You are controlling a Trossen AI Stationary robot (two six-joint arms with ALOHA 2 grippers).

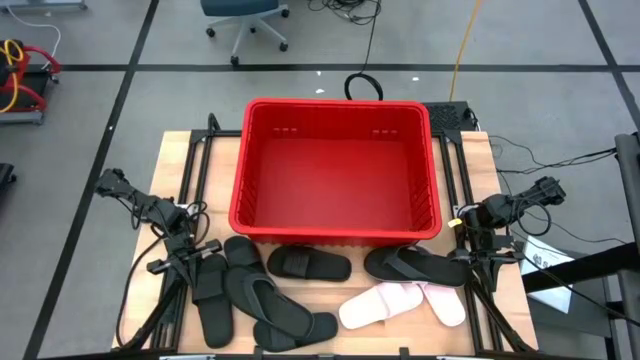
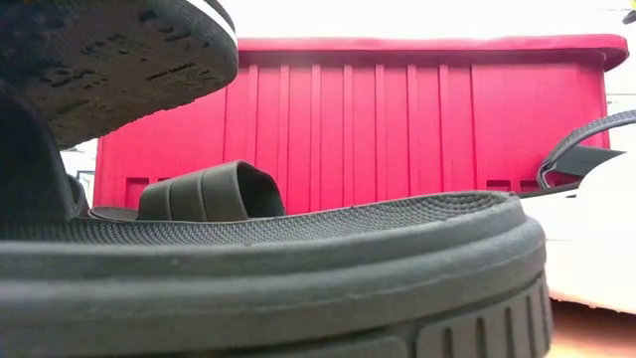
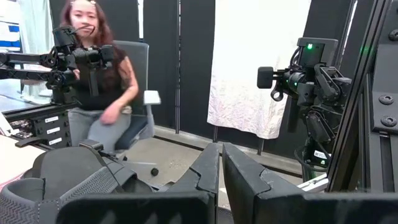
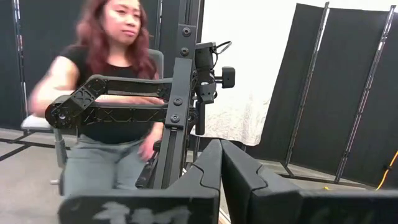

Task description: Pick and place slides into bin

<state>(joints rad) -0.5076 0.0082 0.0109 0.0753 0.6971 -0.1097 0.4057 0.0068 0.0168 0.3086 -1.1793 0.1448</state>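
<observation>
The red bin stands at the table's middle and has no slide in it; its wall fills the low view. Several black slides lie in a loose heap by the near edge, left of centre. One black slide and another lie against the bin's near wall. Two pale pink slides lie near the front right. My left gripper is shut beside the leftmost black slide. My right gripper is shut at the table's right edge, beside a black slide's toe.
A black sole lies right before the low camera, another tilts above it. Frame rails run along both table sides. A seated person shows in the room beyond the table, and also in the left wrist view.
</observation>
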